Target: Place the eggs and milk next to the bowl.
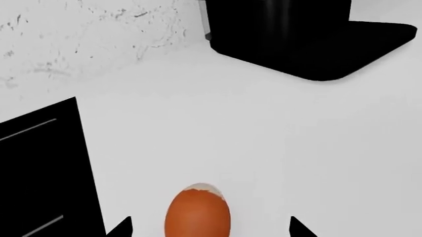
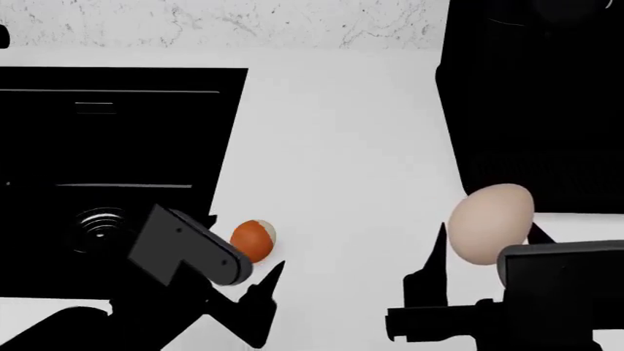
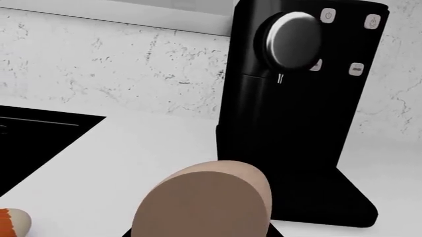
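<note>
In the head view I see the right gripper (image 2: 484, 245) grasping the pale egg (image 2: 490, 223) at lower right, raised in front of the black coffee machine (image 2: 531, 102). The left gripper (image 2: 244, 292), lower left, has its fingers spread and released. The orange-brown egg (image 2: 253, 240) lies on the white counter (image 2: 341, 146) just beyond it, beside the black cooktop (image 2: 107, 146). In the left wrist view that egg (image 1: 197, 212) sits between the fingertips (image 1: 298, 228).

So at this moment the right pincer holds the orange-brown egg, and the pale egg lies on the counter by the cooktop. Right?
Swapped. In the head view the right pincer holds the pale egg, while the orange-brown egg lies on the counter by the cooktop.
</note>
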Tool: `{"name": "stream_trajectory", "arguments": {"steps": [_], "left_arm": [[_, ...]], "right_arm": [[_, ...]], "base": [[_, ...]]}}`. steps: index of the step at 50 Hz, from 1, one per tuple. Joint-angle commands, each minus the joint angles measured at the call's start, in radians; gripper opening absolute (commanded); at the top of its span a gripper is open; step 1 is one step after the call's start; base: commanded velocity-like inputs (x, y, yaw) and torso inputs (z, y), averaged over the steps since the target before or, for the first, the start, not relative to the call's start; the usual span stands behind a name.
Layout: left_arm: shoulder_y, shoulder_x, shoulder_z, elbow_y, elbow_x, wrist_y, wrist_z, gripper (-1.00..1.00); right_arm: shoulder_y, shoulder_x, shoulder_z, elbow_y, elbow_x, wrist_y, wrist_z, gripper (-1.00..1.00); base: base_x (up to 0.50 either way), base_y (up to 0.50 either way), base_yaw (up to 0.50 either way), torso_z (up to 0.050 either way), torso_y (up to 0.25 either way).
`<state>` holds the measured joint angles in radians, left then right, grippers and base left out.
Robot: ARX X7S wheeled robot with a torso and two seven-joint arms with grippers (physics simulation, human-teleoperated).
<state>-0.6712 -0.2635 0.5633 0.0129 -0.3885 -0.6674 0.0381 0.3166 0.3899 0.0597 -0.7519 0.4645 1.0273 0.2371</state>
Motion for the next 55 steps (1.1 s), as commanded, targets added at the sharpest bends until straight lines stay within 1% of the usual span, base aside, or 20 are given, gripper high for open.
{"name": "stream_trajectory", "arguments": {"steps": [1, 23, 39, 40, 55], "left_arm": [[-0.037, 0.032, 0.027, -0.14, 0.037, 0.063, 0.016, 1.0], [-0.079, 0.08, 0.064, -0.352, 0.082, 0.179, 0.04, 1.0], [-0.088, 0.1, 0.086, -0.438, 0.1, 0.224, 0.038, 1.0], [-0.089, 0.101, 0.084, -0.44, 0.099, 0.224, 0.035, -1.0], [-0.083, 0.09, 0.086, -0.419, 0.091, 0.216, 0.027, -1.0]], "right_arm": [[0.007, 0.003, -0.008, 0.001, -0.022, 0.005, -0.013, -1.0], [0.022, 0.009, -0.028, 0.023, -0.021, 0.0, -0.011, -1.0], [0.021, 0.01, -0.031, 0.039, -0.019, -0.014, -0.011, -1.0], [0.022, 0.01, -0.032, 0.04, -0.019, -0.015, -0.011, -1.0], [0.027, 0.01, -0.042, 0.047, -0.017, -0.019, -0.007, -1.0]], "base": [[0.0, 0.0, 0.0, 0.0, 0.0], [0.0, 0.0, 0.0, 0.0, 0.0], [0.0, 0.0, 0.0, 0.0, 0.0], [0.0, 0.0, 0.0, 0.0, 0.0], [0.0, 0.0, 0.0, 0.0, 0.0]]}}
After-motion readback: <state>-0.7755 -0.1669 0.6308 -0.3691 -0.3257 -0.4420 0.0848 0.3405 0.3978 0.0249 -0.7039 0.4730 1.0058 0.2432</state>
